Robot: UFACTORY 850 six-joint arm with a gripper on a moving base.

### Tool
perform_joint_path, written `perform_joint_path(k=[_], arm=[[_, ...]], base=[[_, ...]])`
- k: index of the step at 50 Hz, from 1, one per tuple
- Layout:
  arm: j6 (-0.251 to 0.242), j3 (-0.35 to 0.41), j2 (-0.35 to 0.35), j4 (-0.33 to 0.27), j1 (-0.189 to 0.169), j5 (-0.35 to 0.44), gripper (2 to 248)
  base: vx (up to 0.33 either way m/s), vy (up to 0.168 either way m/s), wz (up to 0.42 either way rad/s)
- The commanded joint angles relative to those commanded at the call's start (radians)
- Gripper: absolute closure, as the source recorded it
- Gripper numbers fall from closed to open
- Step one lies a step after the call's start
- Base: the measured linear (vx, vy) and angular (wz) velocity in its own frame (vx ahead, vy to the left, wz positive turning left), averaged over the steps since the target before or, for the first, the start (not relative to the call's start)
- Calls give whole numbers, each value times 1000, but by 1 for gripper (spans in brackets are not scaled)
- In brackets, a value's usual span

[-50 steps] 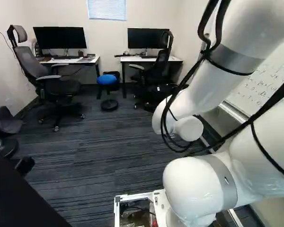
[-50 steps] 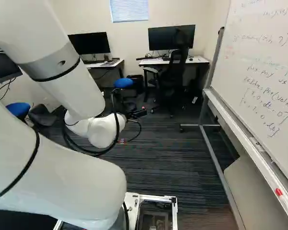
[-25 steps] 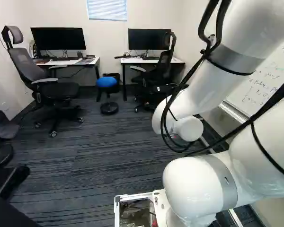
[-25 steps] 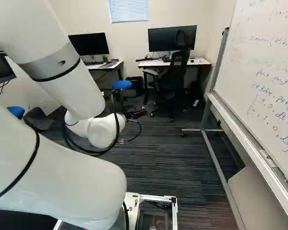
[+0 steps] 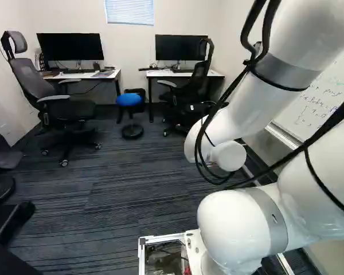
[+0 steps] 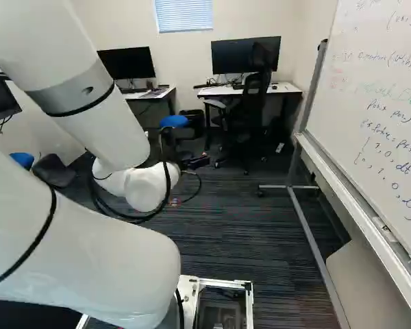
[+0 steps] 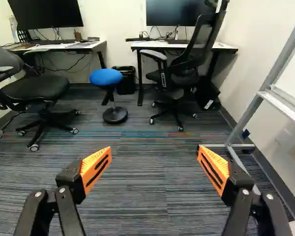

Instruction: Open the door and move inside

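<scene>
Holds the gripper (image 6: 195, 162) spread wide, both fingers well apart in the wrist view, with the orange pads (image 7: 93, 162) angled toward each other across a stretch of carpeted floor (image 7: 147, 196). Cannot place the door from these views, nor tell its facing or the run of its long axis. Carries the arm (image 6: 89, 253) up from the joint at the foot, leaning back, then bent over and slanting down ahead, with the wrist (image 6: 147, 186) out in front of the base. Aims the gripper forward and somewhat down over the floor.

Has a whiteboard (image 6: 377, 82) close by at the right of the right base view, on a wheeled metal stand (image 6: 316, 253) reaching ahead beside the gripper, with a foot lying across the floor. Faces a round blue stool (image 7: 105, 76) farther ahead, just beside a black bin (image 7: 125, 81), between two swivel chairs: a grey-backed chair (image 5: 69, 109) at the left of the left base view, a black chair (image 7: 191, 59) at the right-hand table (image 5: 160, 73). Meets the far wall beyond, with a second table (image 5: 87, 75), a monitor (image 5: 70, 47) on that one, another monitor (image 5: 179, 47) on the first, and a blind-covered window (image 5: 129, 11) above.
</scene>
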Motion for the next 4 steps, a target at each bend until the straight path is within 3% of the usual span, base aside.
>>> perform_joint_path(k=[4], arm=[[0, 0, 0, 0, 0, 0, 3]], base=[[0, 0, 0]])
